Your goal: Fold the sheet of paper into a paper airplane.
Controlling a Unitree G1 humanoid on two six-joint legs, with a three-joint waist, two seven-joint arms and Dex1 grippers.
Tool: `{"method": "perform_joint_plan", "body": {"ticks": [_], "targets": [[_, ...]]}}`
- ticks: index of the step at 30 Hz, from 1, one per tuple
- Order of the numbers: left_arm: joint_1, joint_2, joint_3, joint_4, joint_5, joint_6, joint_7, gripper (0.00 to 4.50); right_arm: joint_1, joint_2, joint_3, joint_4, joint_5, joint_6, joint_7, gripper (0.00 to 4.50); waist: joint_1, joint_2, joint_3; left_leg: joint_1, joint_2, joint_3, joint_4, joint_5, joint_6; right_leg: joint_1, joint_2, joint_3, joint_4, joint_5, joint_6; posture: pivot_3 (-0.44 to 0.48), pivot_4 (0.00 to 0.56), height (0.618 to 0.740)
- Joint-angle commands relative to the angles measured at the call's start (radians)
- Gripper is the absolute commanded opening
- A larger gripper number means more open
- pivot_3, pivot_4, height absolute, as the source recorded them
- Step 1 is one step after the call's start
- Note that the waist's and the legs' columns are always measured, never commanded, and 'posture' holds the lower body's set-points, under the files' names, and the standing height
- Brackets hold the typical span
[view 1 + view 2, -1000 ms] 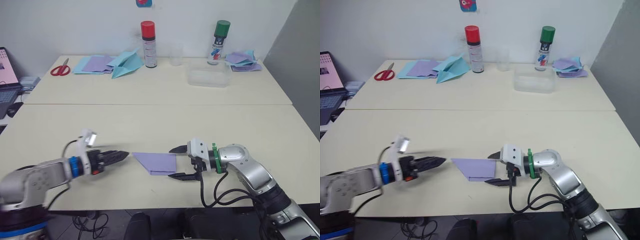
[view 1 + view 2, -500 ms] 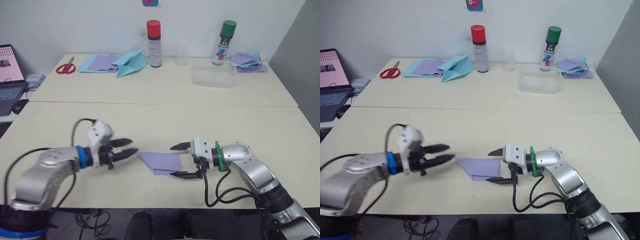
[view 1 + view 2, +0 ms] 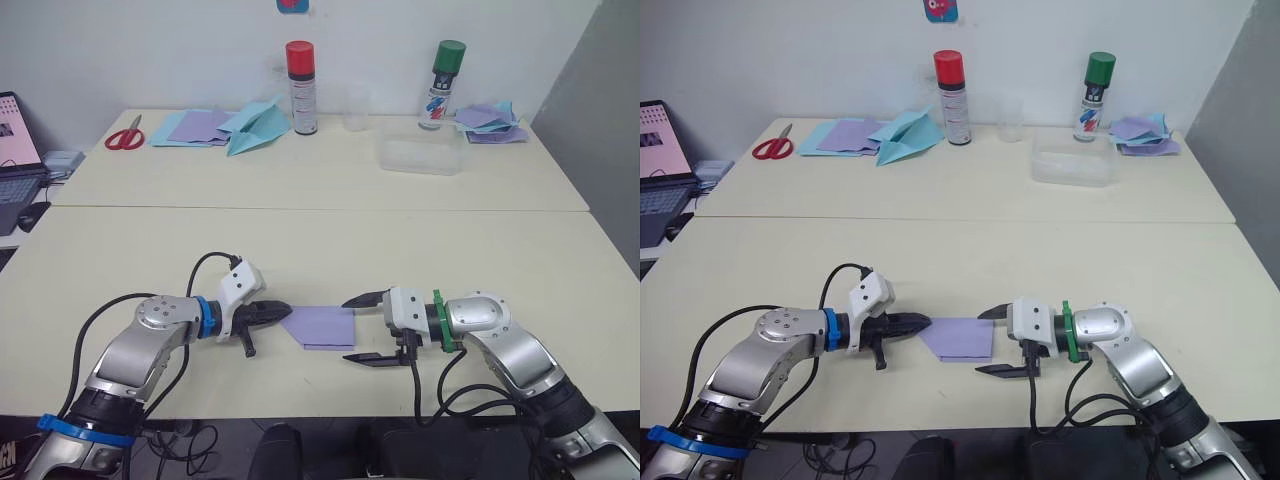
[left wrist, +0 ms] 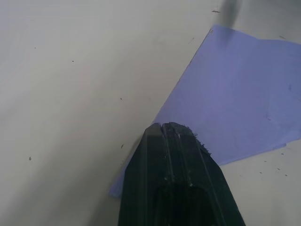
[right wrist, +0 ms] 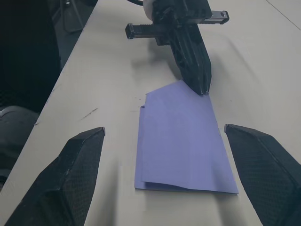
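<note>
Sheet of paper [image 3: 322, 326]: lavender, partly folded, one slanted edge running to a point on the side of the left end effector, square edge toward the right end effector. Lying flat on the near bench [image 3: 120, 255], between the two end effectors. A lower layer showing along the near edge in the right wrist view, so at least one fold is judged already made; not yet a dart with wings.

Left end effector [image 3: 278, 311]: fingers pressed together, nothing gripped between them. Tip resting on or just over the pointed corner of the sheet; contact looks likely in the left wrist view but cannot be confirmed. Placement judged as a pin or a crease-pressing tool, holding the corner down so the sheet does not slide.

Right end effector [image 3: 352, 329]: fingers spread wide, empty. Set just beside the square edge of the sheet, one finger to each side of it, apart from the paper. Judged as standing ready to close on that edge or lift a flap for the next fold.

Beyond both end effectors, on the far bench: red-capped spray can [image 3: 298, 87], green-capped spray can [image 3: 439, 84], clear plastic box [image 3: 418, 153], light blue paper plane [image 3: 254, 126], red scissors [image 3: 122, 135], piles of purple and blue sheets [image 3: 190, 128]. All well apart from the work.
</note>
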Motion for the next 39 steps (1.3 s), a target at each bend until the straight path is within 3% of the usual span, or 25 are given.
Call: {"method": "perform_joint_plan", "body": {"ticks": [1,4,13,19,20,22,27,39], "targets": [[0.019,0.016,-0.037,0.030,0.018,0.059,-0.029,0.01,0.004,-0.004,0.004,-0.016,-0.033,-0.095,-0.002,4.10,0.000,0.000,0.000,0.001,0.000,0.000,0.000,0.000,0.000,0.000,0.000,0.000,0.000,0.000,0.000,0.000,0.150,0.740],[0.026,0.014,-0.035,0.030,-0.006,0.128,-0.043,0.00,0.005,-0.010,0.005,0.027,-0.082,-0.195,-0.014,3.38,-0.002,0.000,0.000,0.001,0.000,0.000,0.000,0.000,0.000,0.001,0.000,0.000,0.000,0.000,0.000,0.000,0.150,0.740],[0.015,0.001,-0.018,-0.018,-0.058,0.227,-0.039,0.00,-0.008,0.006,0.050,0.106,-0.194,-0.398,-0.047,0.05,-0.002,0.000,0.000,0.002,0.000,0.000,0.000,0.000,0.000,0.002,0.000,0.000,0.000,0.000,0.000,0.000,0.150,0.740],[0.014,0.002,-0.014,-0.020,-0.058,0.230,-0.037,0.00,0.003,-0.019,0.039,0.125,-0.184,-0.469,-0.030,0.05,-0.002,0.000,0.000,0.002,0.000,0.000,0.000,0.000,0.000,0.002,0.000,0.000,0.000,0.000,0.000,0.000,0.150,0.740],[0.013,0.002,-0.013,-0.019,-0.057,0.229,-0.036,0.00,0.006,-0.022,0.035,0.127,-0.180,-0.480,-0.033,0.20,-0.002,0.000,0.000,0.002,0.000,0.000,0.000,0.000,0.000,0.002,0.000,0.000,0.000,0.000,0.000,0.000,0.150,0.740],[0.012,0.000,-0.012,-0.018,-0.058,0.230,-0.035,0.00,0.008,-0.028,0.032,0.142,-0.188,-0.516,-0.043,0.59,-0.002,0.000,0.000,0.003,0.000,0.000,0.000,0.000,0.000,0.002,0.000,0.000,0.000,0.000,0.000,0.000,0.150,0.740],[0.013,-0.004,-0.009,-0.023,-0.062,0.237,-0.033,0.00,0.000,-0.026,0.035,0.243,-0.277,-0.706,-0.130,2.31,-0.002,0.000,0.000,0.003,0.000,0.000,0.000,0.000,0.000,0.003,0.000,0.000,0.000,0.000,0.000,0.000,0.150,0.740],[-0.001,-0.007,-0.008,-0.005,-0.061,0.239,-0.034,0.00,-0.046,0.027,0.052,0.378,-0.341,-0.782,-0.228,2.31,-0.002,0.000,-0.001,0.005,0.000,0.001,0.000,0.000,0.000,0.004,0.000,0.001,0.001,0.000,0.000,0.000,0.150,0.740]]}}
